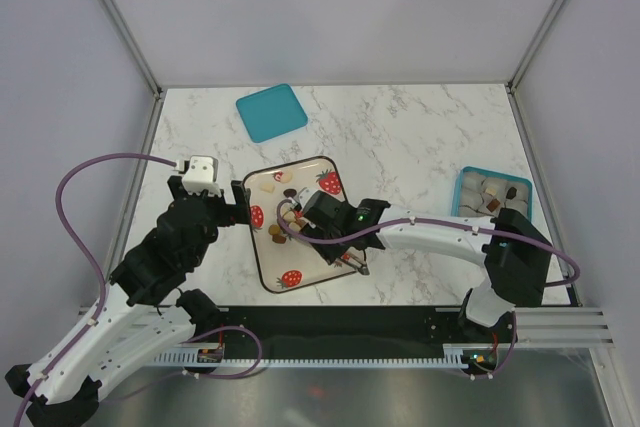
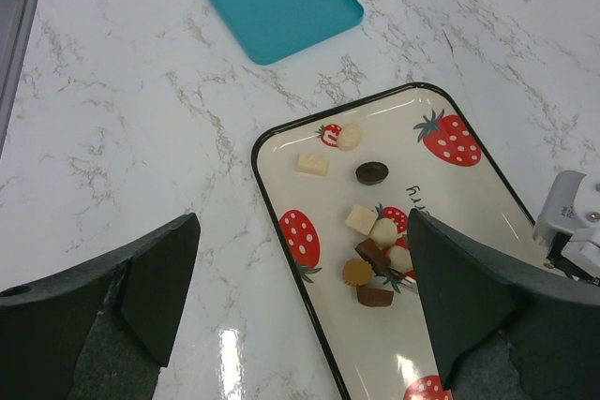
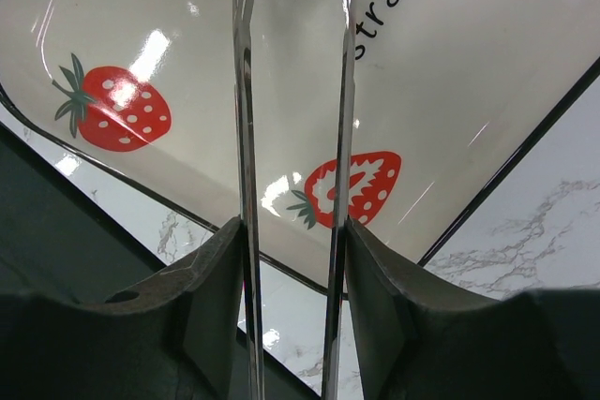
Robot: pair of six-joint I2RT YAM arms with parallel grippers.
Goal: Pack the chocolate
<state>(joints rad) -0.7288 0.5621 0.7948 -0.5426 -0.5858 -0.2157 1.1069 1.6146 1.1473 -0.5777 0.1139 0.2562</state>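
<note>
R gripper (image 3: 292, 269) clamps tongs (image 3: 245, 119) over tray (image 3: 450, 72), marble tabletop (image 2: 122, 138), grey walls (image 1: 330, 7); L gripper (image 2: 305, 292) open.

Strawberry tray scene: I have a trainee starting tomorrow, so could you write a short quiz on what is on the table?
1. True or false: the teal lid lies on the tray.
2. What does the right gripper hold? A) a spoon B) metal tongs C) nothing
3. Fill in: seen from above, the teal box stands to the ___ of the tray.
Key: 1 false, it lies on the table behind the tray. 2 B. 3 right.
</note>
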